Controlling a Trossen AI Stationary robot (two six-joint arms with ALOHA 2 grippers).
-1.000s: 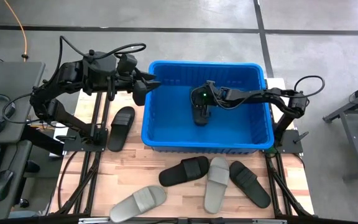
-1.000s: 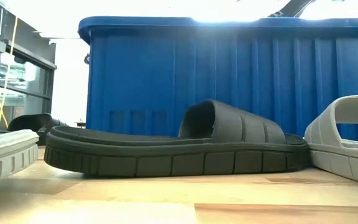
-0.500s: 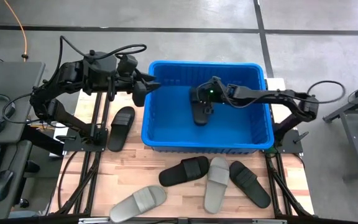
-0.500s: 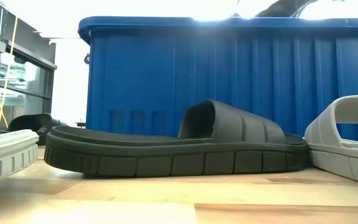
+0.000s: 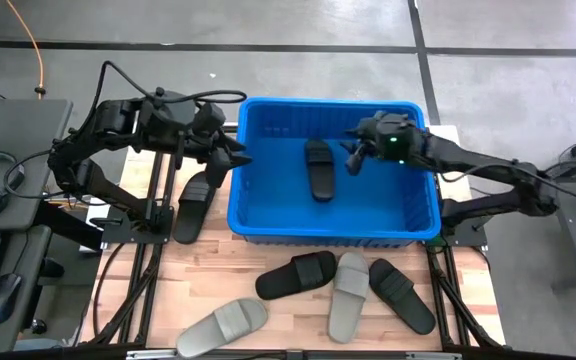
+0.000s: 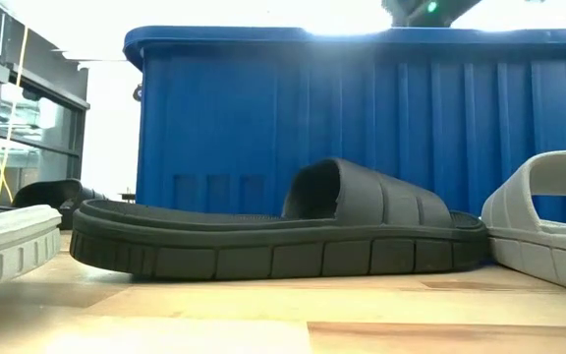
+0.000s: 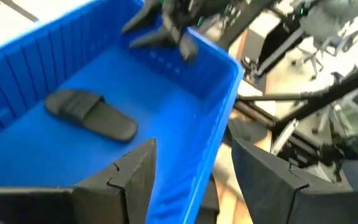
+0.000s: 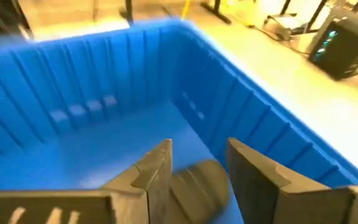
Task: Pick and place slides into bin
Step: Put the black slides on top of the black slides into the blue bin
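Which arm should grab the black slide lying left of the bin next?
Left. Its open end effector hovers at the bin's left rim, right above that black slide. The right end effector, open and empty, is rising above the bin, away from the dropped slide.

No legible text, label, brand, number or sign found in any view. Checked the bin (image 5: 333,225) walls, the slides (image 5: 296,275) and the counter (image 5: 288,320) boards: all unmarked. Nothing readable on the equipment at the left edge of the high view either.
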